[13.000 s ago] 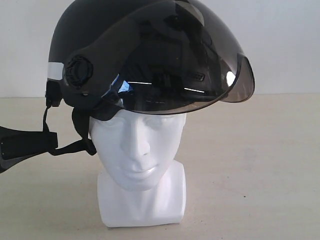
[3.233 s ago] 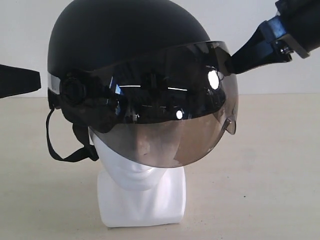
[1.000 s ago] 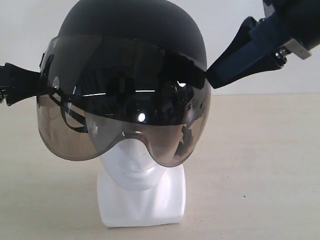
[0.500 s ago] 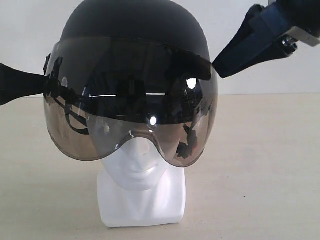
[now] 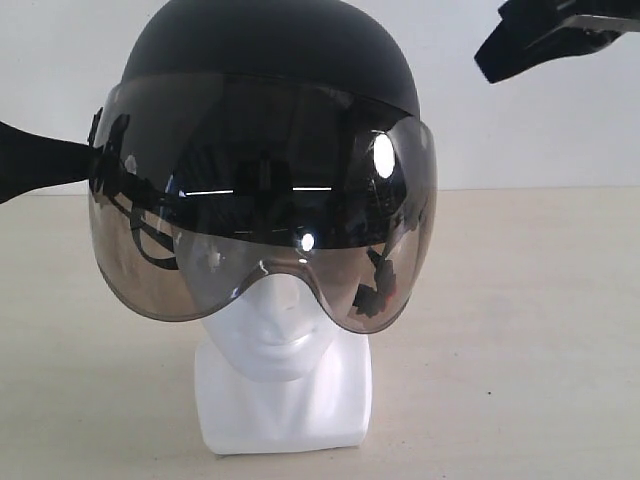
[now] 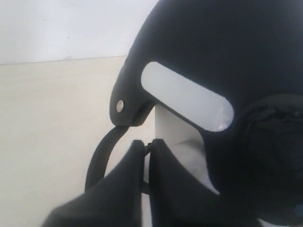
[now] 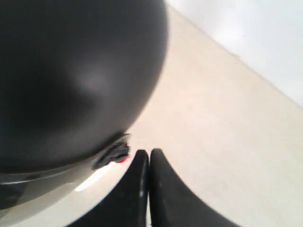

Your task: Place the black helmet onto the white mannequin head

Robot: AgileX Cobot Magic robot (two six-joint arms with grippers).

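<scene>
— Beige tabletop [image 5: 520,330], white wall behind. And the grippers?
— Left gripper [image 6: 147,145]: fingers pressed together by the rim of the black helmet [image 5: 270,50], beside its strap [image 6: 99,163]. Right gripper [image 7: 149,156]: closed too, clear of the shell.
— The helmet?
— Sits on the white mannequin head [image 5: 280,335], visor [image 5: 260,240] down over the eyes.

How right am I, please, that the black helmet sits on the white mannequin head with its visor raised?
Not quite: the exterior view shows the black helmet on the white mannequin head with its visor lowered over the eyes.
</scene>
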